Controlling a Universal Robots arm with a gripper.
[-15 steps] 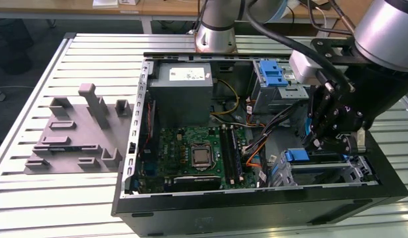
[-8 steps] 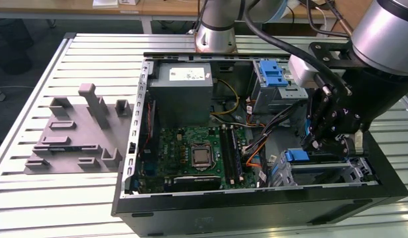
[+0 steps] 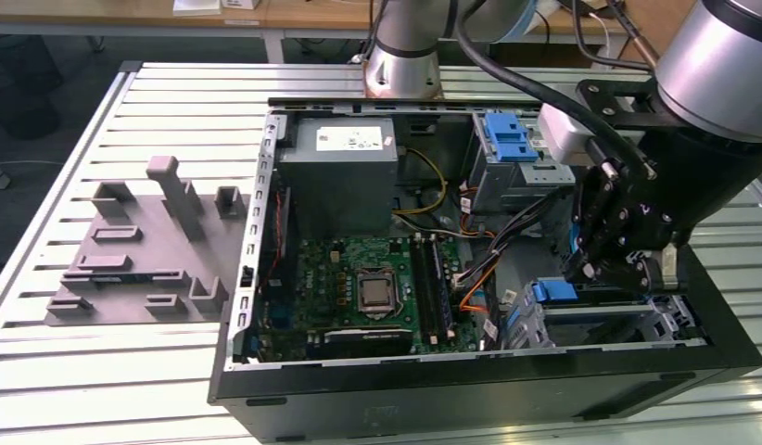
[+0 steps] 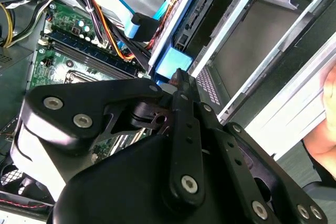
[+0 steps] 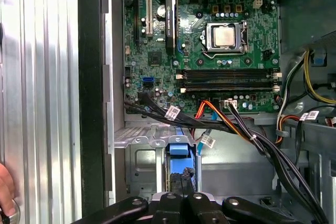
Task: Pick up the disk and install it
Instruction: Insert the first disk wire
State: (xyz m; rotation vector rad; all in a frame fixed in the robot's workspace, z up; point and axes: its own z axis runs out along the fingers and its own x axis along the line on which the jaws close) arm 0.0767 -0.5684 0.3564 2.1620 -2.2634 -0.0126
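Observation:
The disk (image 5: 176, 174) stands on edge inside the metal drive cage (image 3: 659, 320) at the case's corner on the exterior view's right. Its blue carrier bracket (image 3: 554, 290) faces the motherboard, and the bracket's blue tab (image 4: 170, 62) sits just past my fingertips. In the second wrist view the disk's blue rail (image 4: 185, 11) runs along the cage wall. My gripper (image 3: 600, 271) hangs over that bay with its two black fingers (image 5: 185, 199) pressed together. The gripper's tip (image 4: 177, 76) is at the bracket's end, with nothing between the fingers.
The open case holds a green motherboard (image 3: 369, 287), a grey power-supply box (image 3: 344, 153), another blue-fronted bay (image 3: 511, 139) and loose cables (image 5: 231, 124) beside the cage. A grey fixture block (image 3: 140, 246) lies on the slatted table. A person's hand (image 4: 326, 129) is beside the case.

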